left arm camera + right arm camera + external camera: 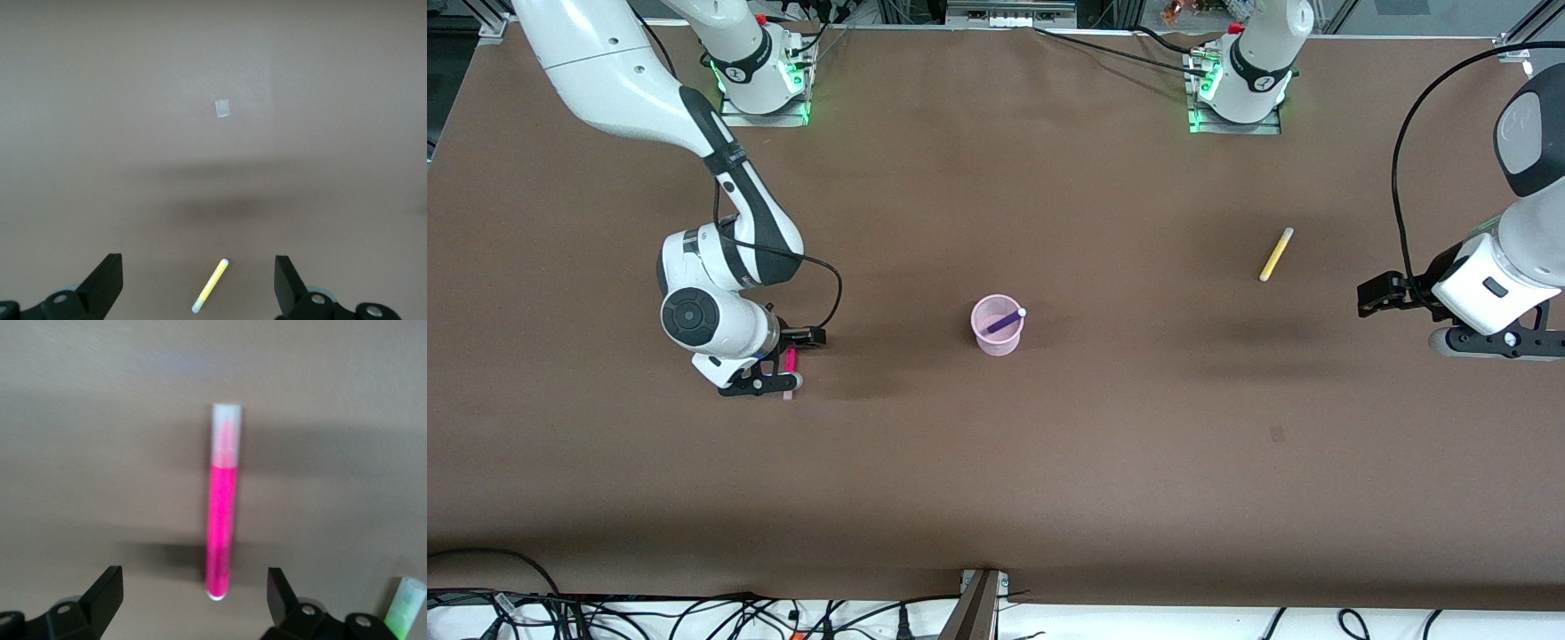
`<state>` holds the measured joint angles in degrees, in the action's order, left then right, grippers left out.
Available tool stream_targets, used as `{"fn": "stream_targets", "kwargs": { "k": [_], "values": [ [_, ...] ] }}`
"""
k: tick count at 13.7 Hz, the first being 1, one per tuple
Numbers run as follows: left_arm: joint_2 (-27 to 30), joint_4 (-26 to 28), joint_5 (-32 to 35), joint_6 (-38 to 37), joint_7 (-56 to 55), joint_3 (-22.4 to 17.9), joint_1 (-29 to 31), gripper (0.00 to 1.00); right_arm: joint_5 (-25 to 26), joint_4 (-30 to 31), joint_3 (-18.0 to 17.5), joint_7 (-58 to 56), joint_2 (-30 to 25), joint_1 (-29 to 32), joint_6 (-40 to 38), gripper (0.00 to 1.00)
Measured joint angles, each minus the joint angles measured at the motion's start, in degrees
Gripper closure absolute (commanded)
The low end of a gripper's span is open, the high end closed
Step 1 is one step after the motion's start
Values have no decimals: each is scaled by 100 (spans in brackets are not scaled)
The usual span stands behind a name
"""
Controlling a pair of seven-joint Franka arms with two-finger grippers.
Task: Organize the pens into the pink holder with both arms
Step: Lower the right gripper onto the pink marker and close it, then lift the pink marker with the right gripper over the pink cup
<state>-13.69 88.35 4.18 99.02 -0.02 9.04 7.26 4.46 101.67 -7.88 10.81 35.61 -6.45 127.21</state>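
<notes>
The pink holder [996,326] stands upright near the middle of the table [996,462], with 1 dark purple pen [1006,321] leaning inside it, its whitish end resting at the rim.

The right gripper [769,378] hangs low over the table toward the right arm's end, its fingers [107,595] spread apart. The right wrist view shows the magenta-pink pen [221,502] lying flat on the table between those fingers, its pale cap pointing away from the gripper; the fingers are not touching it. In the front view that pen is mostly hidden by the gripper. The pale end of a green pen [404,607] shows just beside 1 of the right gripper's fingers.

The left gripper [1383,298] is held up over the left arm's end of the table, fingers [105,283] wide apart and empty. The yellow pen [1276,254] lies flat on the table, well apart from the holder, and shows between the fingers in the left wrist view. A small pale square mark [222,107] sits on the table surface.
</notes>
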Motion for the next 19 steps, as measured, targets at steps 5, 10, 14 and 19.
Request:
{"fn": "stream_targets", "kwargs": {
  "k": [5, 10, 14, 19],
  "values": [
    [0, 2, 0, 0, 0, 12, -1, 0, -9, 223, -12, 1, 0, 41, 189, 48],
    [0, 2, 0, 1, 0, 12, -1, 0, -9, 347, -13, 2, 0, 41, 277, 63],
    [0, 2, 0, 1, 0, 12, 0, 0, -10, 375, -10, 2, 1, 64, 311, 90],
    [1, 2, 0, 0, 0, 12, 0, 0, -27, 367, -14, 1, 0, 140, 346, 100]
  ]
}}
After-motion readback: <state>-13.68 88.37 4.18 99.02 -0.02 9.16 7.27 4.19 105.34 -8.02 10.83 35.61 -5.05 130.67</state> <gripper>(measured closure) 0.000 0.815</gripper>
